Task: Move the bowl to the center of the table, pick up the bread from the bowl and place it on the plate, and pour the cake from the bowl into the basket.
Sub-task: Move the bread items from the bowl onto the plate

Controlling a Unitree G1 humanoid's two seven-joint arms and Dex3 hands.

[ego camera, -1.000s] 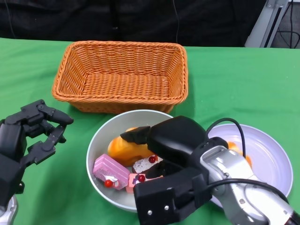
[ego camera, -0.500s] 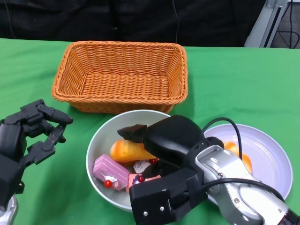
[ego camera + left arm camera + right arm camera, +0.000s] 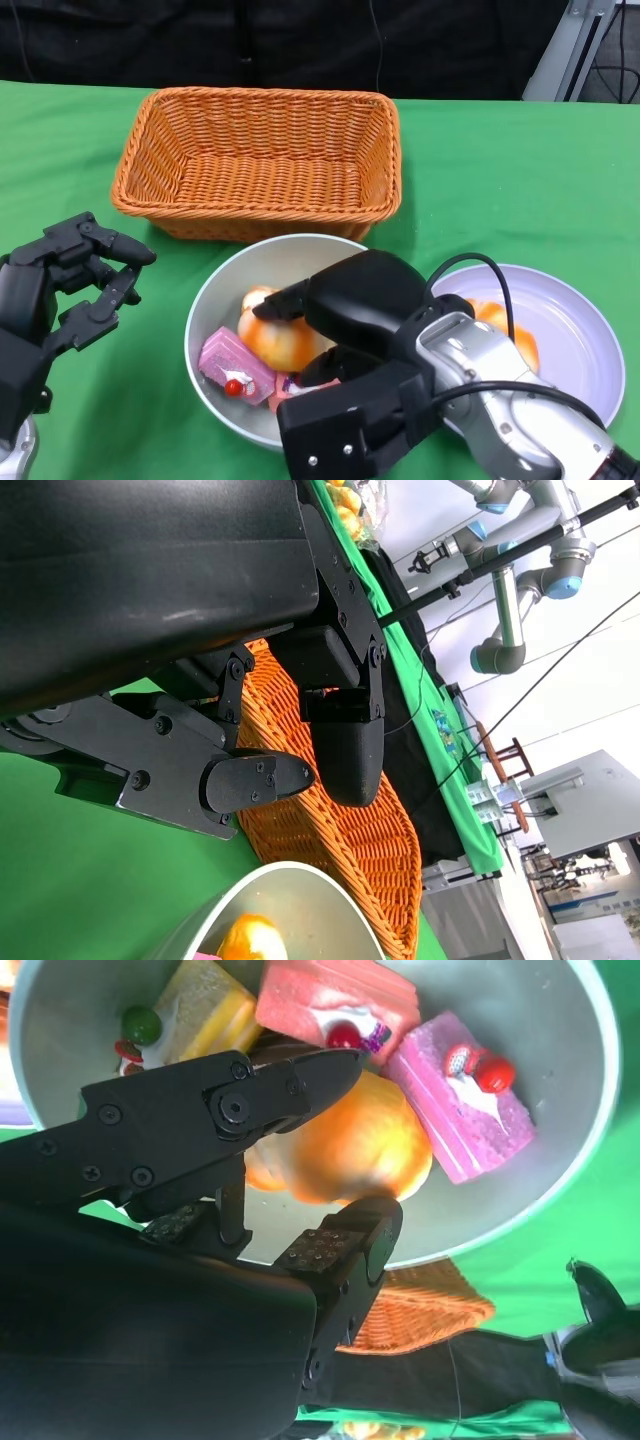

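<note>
Bread (image 3: 275,337) on end between right hand's open fingers, in bowl (image 3: 215,290)

The head view looks down from above and behind the hands onto the green table (image 3: 500,170), taking in the basket (image 3: 260,160), bowl (image 3: 215,290) and plate (image 3: 575,340) at middle range. The right wrist view sits very close behind its own fingers (image 3: 300,1075), turned over, looking past them into the bowl (image 3: 570,1160). The left wrist view, tilted, looks past its fingers (image 3: 345,750) across the basket (image 3: 330,840) to the room beyond. All three share bowl and basket.
</note>
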